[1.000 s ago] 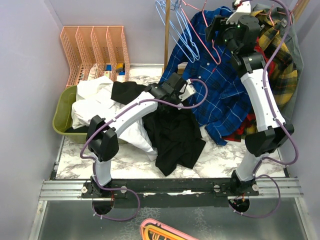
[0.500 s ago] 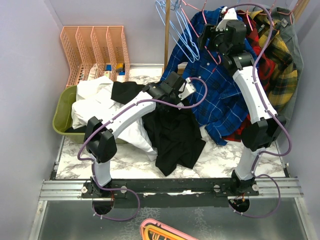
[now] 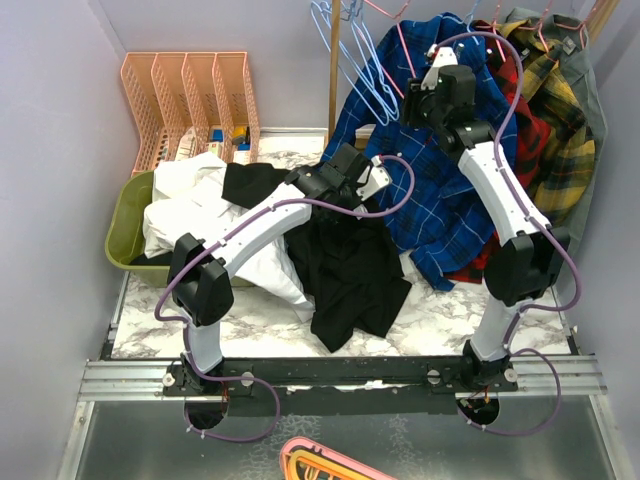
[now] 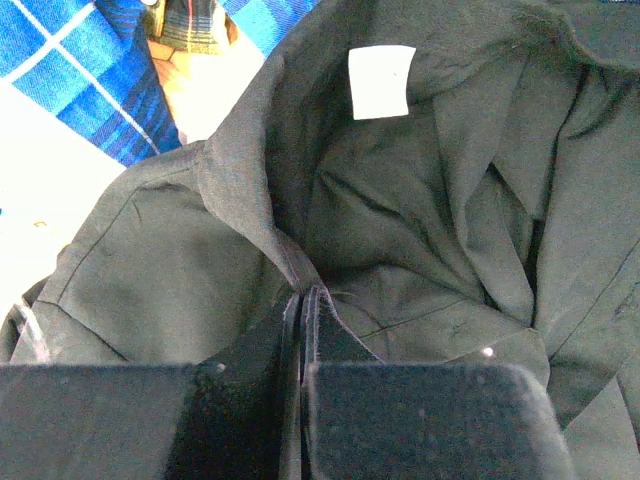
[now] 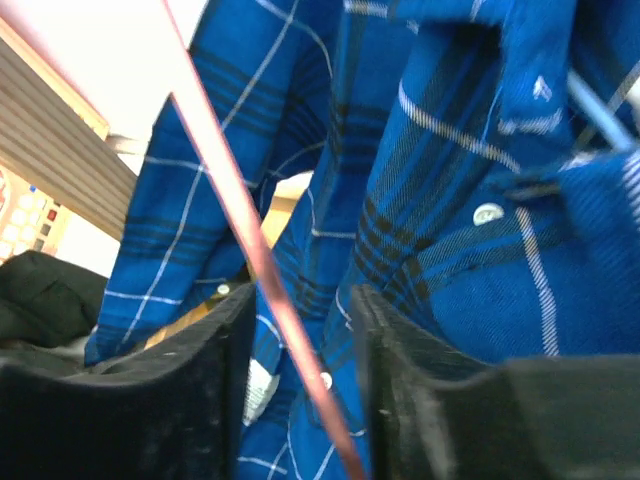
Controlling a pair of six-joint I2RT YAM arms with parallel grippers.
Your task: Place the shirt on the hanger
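Shifted leftward since a second ago, the right gripper (image 5: 300, 330) is holding its fingers apart around the thin pink hanger (image 5: 245, 235) beside the blue plaid shirt (image 5: 450, 200), while the left gripper (image 4: 303, 300) is clamping the collar of the black shirt (image 4: 400, 230) lying on the table (image 3: 440, 310).

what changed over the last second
The right tool swung left across the blue plaid shirt, and the pink hanger now passes between its open fingers, ungripped. The left tool stayed shut on the black shirt, which lay unmoved.
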